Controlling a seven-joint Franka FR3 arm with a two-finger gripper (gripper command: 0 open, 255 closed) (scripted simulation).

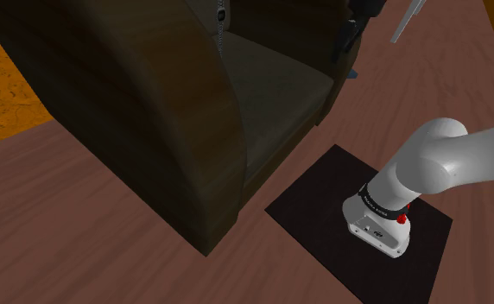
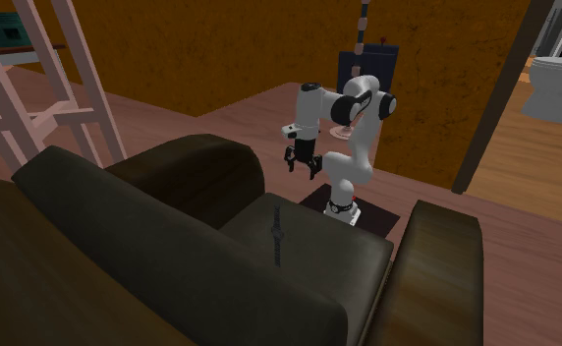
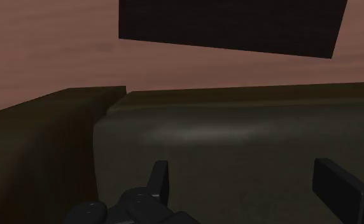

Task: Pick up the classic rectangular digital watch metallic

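**Watch not yet reached, tip-over risk**

Gripper (image 2: 304,169) hung w/ fingers apart over the front edge of the seat cushion (image 2: 348,258). Watch (image 2: 278,236) sat mid-cushion, apparently on edge, well apart from gripper. Risk: an off-line descent could topple the thin watch, or the fingers could dig into the cushion.

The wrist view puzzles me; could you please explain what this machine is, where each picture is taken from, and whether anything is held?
It is a white robot arm on a black stand, ending in a black two-finger gripper. The shoulder view looks down from beside the stand; the second exterior view faces the arm across a dark armchair; the wrist view looks along the gripper at the seat cushion. A slim dark watch rests on that cushion. The fingers stand apart, holding nothing.
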